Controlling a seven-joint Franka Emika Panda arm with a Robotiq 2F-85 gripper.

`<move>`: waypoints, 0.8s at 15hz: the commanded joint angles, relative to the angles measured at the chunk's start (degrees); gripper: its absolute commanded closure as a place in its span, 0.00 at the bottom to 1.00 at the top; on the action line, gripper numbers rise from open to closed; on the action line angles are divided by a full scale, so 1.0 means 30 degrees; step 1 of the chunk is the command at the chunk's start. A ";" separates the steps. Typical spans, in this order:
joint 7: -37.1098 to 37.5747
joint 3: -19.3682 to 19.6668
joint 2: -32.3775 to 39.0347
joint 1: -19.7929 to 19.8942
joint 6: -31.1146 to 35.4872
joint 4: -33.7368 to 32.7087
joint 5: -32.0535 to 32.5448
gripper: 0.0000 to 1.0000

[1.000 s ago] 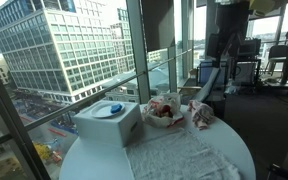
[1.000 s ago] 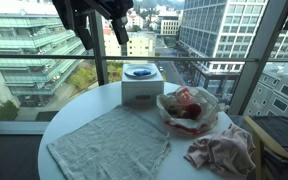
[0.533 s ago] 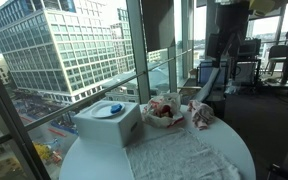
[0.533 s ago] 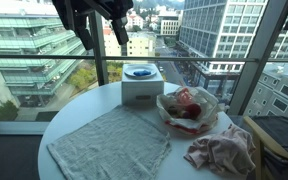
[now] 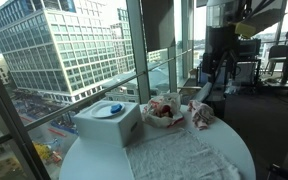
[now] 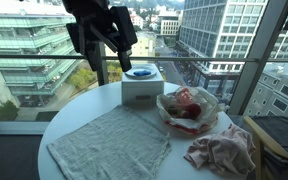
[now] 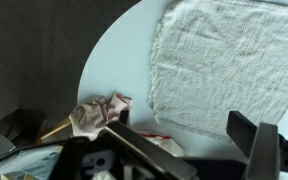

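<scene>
White round tabletop (image 6: pixel 84 105) carried a pale towel (image 6: pixel 109 145), a crumpled pink cloth (image 6: pixel 219 150) and a clear plastic bag (image 6: pixel 187 108); the claw (image 7: pixel 184 135) hung wide open above, holding nothing.

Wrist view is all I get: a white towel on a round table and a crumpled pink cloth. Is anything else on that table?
Observer: Yes. A white box stands on the table towards the window, with a small white plate on top, holding a blue object.
Operator: Anything between that box and the pink cloth?
Observer: A clear plastic bag of red and white stuff, right beside the box.
Operator: And where is the claw itself?
Observer: The gripper hangs in the air above table height, open and touching nothing.
</scene>
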State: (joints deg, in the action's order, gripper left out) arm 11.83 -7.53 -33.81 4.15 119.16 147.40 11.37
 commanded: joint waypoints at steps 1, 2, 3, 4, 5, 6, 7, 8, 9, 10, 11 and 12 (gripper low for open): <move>0.1524 0.0342 0.3626 0.0463 0.2046 -0.1159 0.0072 0.00; 0.1528 0.0625 0.4559 0.0485 0.2886 -0.1309 -0.0077 0.00; 0.1264 0.1029 0.5505 0.0410 0.3748 -0.1453 -0.0444 0.00; 0.1289 0.1295 0.6352 0.0428 0.4436 -0.1635 -0.0687 0.00; 0.0959 0.1606 0.7162 0.0382 0.5348 -0.1718 -0.0818 0.00; 0.0827 0.1861 0.8019 0.0321 0.6085 -0.1911 -0.1027 0.00; 0.1024 0.2007 0.8900 0.0368 0.6801 -0.2146 -0.0962 0.00; 0.0951 0.2200 0.9935 0.0345 0.7434 -0.2452 -0.0933 0.00; 0.1233 0.2290 1.0807 0.0396 0.7767 -0.2773 -0.0479 0.00; 0.1379 0.2442 1.1803 0.0416 0.8122 -0.3104 -0.0014 0.00; 0.1251 0.2685 1.2699 0.0379 0.8222 -0.3492 0.0128 0.00; 0.0101 0.2903 1.3413 0.0244 0.8365 -0.3704 -0.0379 0.00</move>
State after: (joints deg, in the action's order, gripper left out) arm 15.25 -0.35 -1.04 5.34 142.40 140.53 10.48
